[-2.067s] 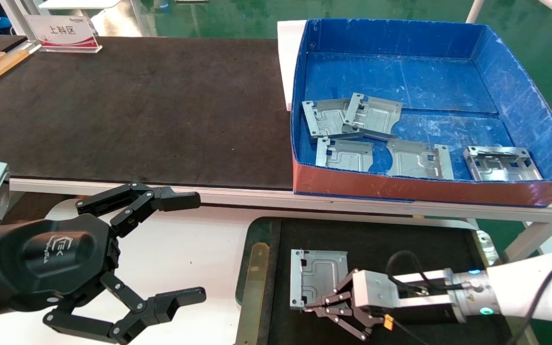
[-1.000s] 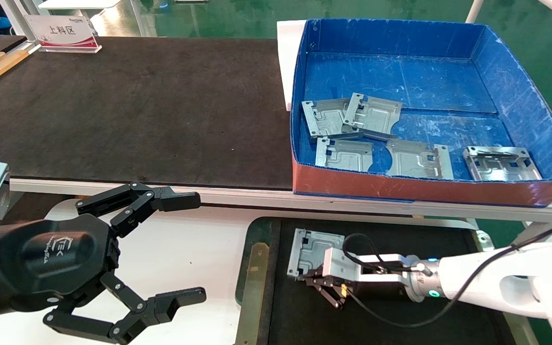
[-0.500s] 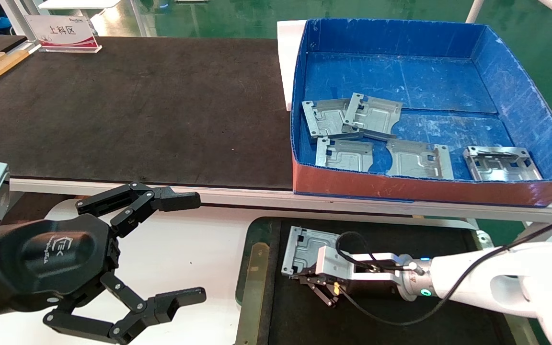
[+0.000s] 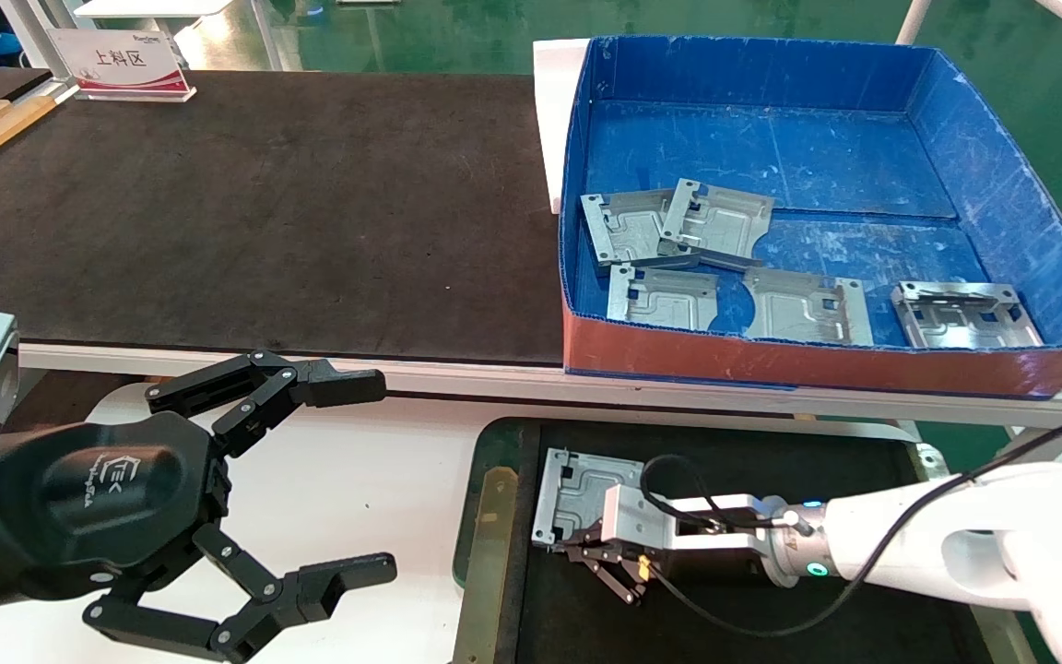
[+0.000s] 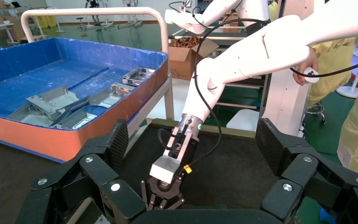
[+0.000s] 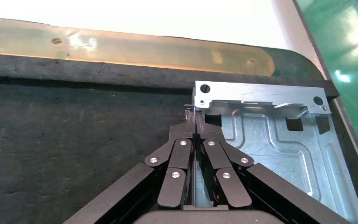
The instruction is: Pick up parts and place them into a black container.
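I'm seeing the right gripper lying low over the black container, its fingers pressed together and pinching the near edge of one part, which is sitting at the container's far left corner. Five more parts are lying in the blue box beyond. The left gripper is hanging parked over the white table, fingers spread wide.
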